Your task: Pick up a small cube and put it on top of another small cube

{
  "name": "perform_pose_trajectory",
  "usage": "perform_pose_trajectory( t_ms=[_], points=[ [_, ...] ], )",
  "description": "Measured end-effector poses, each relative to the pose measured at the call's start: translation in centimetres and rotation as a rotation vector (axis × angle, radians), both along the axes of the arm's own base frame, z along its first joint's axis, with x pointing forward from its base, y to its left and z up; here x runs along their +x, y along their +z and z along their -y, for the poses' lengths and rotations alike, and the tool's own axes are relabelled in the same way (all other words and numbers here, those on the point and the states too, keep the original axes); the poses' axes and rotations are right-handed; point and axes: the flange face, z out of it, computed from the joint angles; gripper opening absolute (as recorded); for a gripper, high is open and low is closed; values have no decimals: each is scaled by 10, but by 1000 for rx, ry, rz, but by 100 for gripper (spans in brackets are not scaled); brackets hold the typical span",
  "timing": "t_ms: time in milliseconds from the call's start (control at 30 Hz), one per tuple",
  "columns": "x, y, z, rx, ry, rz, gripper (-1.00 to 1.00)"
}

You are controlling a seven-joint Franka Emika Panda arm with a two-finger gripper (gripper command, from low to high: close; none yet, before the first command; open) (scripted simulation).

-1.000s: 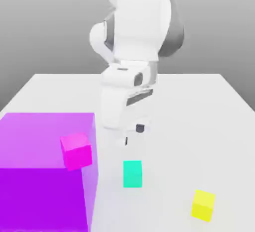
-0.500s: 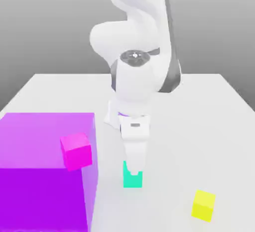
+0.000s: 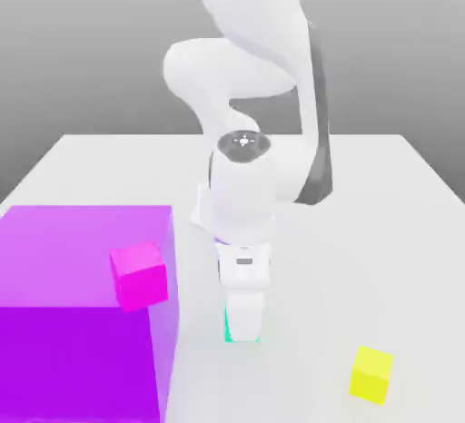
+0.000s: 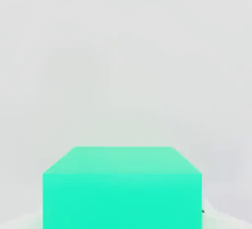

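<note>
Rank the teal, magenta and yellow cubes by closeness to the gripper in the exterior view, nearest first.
1. Teal cube: right at the gripper, which partly covers it.
2. Magenta cube and yellow cube: too close to call; magenta toward the view's left, yellow toward its right.

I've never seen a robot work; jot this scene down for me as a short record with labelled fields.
robot: white jointed arm, reaching down
gripper: at the small teal cube, fingers closed on its sides
small yellow cube: on the pale tabletop, exterior view's right
large purple block: exterior view's left
small magenta cube: beside the purple block's upper edge
stacking: not yet done
</note>
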Motion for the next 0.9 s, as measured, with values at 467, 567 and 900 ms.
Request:
perform_pose_trajectory(
  t_ms=[467,567,900],
  points=[
    [0,63,1,0,-2,0,-100],
    [22,72,-33,6,124,-6,-100],
    [100,110,-165,2,551,-3,-100]
  ],
)
